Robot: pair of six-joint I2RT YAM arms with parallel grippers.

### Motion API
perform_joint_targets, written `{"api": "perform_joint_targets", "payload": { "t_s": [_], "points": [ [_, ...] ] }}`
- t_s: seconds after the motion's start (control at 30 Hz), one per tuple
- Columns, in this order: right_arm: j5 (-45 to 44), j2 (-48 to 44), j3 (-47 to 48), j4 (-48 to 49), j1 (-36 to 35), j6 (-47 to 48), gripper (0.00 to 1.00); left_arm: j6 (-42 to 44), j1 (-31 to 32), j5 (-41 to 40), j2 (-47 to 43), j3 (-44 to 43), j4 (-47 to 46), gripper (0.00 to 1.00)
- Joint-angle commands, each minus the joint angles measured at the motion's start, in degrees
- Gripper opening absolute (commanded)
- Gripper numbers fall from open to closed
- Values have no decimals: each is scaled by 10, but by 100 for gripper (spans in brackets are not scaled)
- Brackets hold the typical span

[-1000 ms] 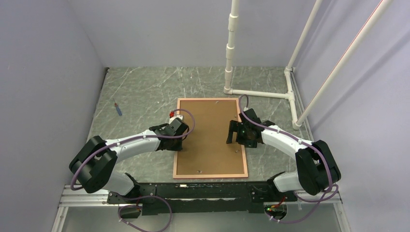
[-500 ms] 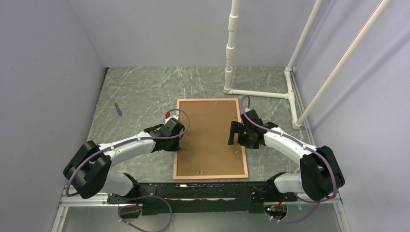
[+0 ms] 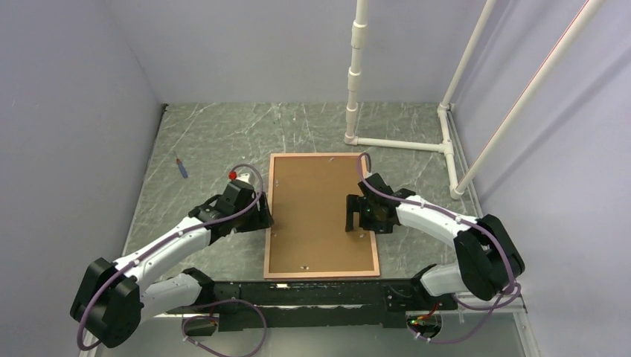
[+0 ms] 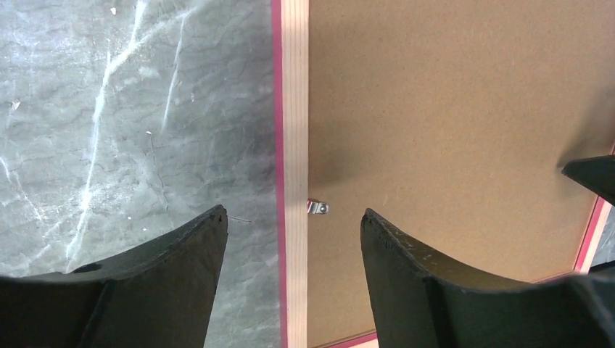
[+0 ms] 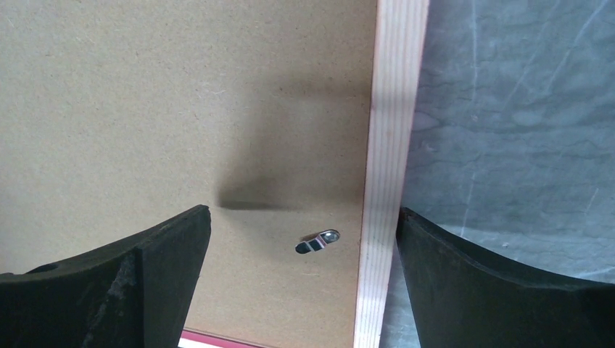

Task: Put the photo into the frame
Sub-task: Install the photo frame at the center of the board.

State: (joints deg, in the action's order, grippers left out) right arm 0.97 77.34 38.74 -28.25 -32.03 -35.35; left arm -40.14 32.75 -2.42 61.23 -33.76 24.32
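Now the left gripper [image 4: 294, 217] hovers, fingers spread, astride the left rail of the frame [image 4: 294, 109], with a small metal clip [image 4: 318, 208] just inside. The frame lies flat, back up, its long axis running away from the arms, and a brown backing board [image 3: 316, 193] fills it. No photo shows. The right gripper [image 5: 304, 217], spread wide too, straddles the right rail by a second clip [image 5: 318, 241].

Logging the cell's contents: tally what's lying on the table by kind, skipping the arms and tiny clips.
Picture frame: 1
Brown backing board: 1
Small blue pen-like item: 1
White pipe stand: 1
Total: 4
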Motion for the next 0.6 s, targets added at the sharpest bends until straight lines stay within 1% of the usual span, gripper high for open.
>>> {"api": "perform_joint_targets", "payload": {
  "t_s": [0.0,0.23,0.5,0.57],
  "points": [
    [-23,17,35,-2,-24,-14,99,2,-9,19,-14,12,-10,71],
    [-54,-4,18,-25,-42,-29,97,5,-9,26,9,10,-8,72],
    [-67,-22,-15,-39,-48,-51,88,4,-10,26,11,16,-13,72],
    [-68,-24,-17,-42,-49,-55,84,5,-10,26,13,16,-14,72]
  ]
}}
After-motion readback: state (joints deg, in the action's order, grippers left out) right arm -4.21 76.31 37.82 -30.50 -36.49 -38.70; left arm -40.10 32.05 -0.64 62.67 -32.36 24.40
